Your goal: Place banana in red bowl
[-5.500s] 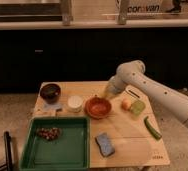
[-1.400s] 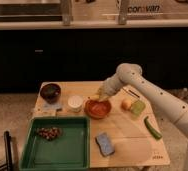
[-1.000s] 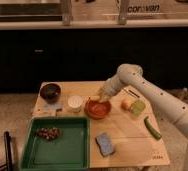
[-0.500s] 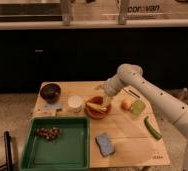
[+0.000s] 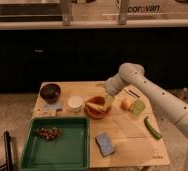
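The red bowl (image 5: 88, 111) sits mid-table, right of a small white cup (image 5: 75, 103). The pale-yellow banana (image 5: 96, 104) lies across the inside of the bowl, curved, with its right end up by the bowl's right rim. My gripper (image 5: 108, 99) is at the end of the white arm that reaches in from the right. It hangs low over the bowl's right rim, right at the banana's right end. I cannot tell whether it still touches the banana.
A dark brown bowl (image 5: 50, 92) stands at the back left. A green tray (image 5: 62, 150) with a dark snack (image 5: 48, 132) is at the front left, a blue sponge (image 5: 105, 144) beside it. A round orange fruit (image 5: 126, 103), a pale green object (image 5: 138, 106) and a long green vegetable (image 5: 152, 128) lie to the right.
The gripper has opened over the red bowl and let go of the banana. The banana now lies inside the bowl.
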Robot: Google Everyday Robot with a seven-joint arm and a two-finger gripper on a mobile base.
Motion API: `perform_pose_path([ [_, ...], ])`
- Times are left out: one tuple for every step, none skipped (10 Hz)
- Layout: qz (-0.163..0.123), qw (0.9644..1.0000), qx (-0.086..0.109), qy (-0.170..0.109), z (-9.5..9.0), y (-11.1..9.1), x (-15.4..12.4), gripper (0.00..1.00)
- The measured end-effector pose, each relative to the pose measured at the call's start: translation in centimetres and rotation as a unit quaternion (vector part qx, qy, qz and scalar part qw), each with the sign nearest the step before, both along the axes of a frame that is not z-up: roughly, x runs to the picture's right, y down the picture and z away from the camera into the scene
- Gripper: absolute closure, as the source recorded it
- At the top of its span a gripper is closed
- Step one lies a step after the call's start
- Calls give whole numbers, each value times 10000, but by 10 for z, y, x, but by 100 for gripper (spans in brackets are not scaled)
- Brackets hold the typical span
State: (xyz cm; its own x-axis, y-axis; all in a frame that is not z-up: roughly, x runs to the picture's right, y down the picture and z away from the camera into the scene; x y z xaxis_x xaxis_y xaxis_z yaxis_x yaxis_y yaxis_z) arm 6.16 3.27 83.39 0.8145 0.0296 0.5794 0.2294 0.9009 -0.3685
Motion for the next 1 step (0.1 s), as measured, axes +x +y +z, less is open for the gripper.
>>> perform_pose_path([
  [12, 10000, -16, 6, -1, -1, 4, 20],
])
